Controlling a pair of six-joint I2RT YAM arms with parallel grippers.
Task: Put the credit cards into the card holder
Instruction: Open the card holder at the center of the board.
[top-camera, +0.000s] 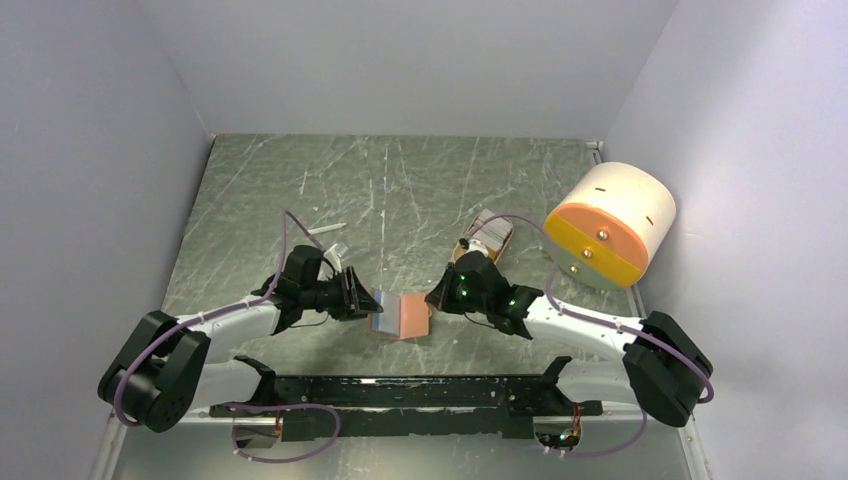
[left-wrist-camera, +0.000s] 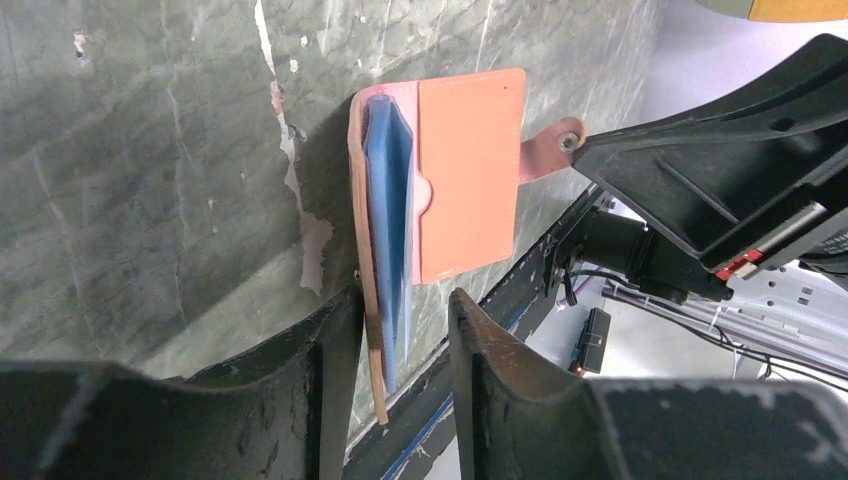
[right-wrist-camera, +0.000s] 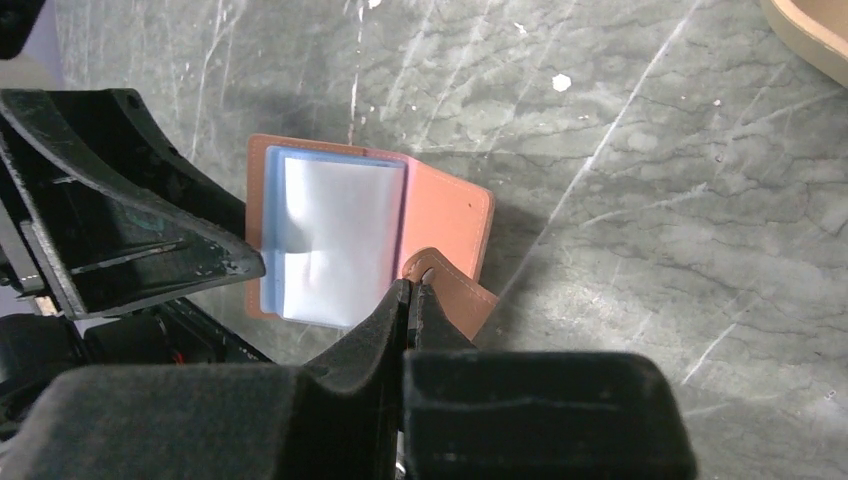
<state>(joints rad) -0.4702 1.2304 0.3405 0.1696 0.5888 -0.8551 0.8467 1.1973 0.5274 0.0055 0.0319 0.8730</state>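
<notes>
On the table, orange-brown card holder sits open; blue sleeve pages inside.

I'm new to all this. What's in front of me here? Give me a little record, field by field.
table: grey, scratched
card holder: open, reddish-brown leather
light blue sleeve pages: inside its left half
left end effector: jaws apart, straddling holder edge and sleeve pages
right end effector: shut on the snap tab
far right: cream-and-orange cylinder
tan tray: right of centre

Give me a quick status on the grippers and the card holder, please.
Right gripper shut on the snap tab. Left gripper open, straddling the flap. Card holder open, light blue sleeve pages in it. Cylinder well clear.
</notes>
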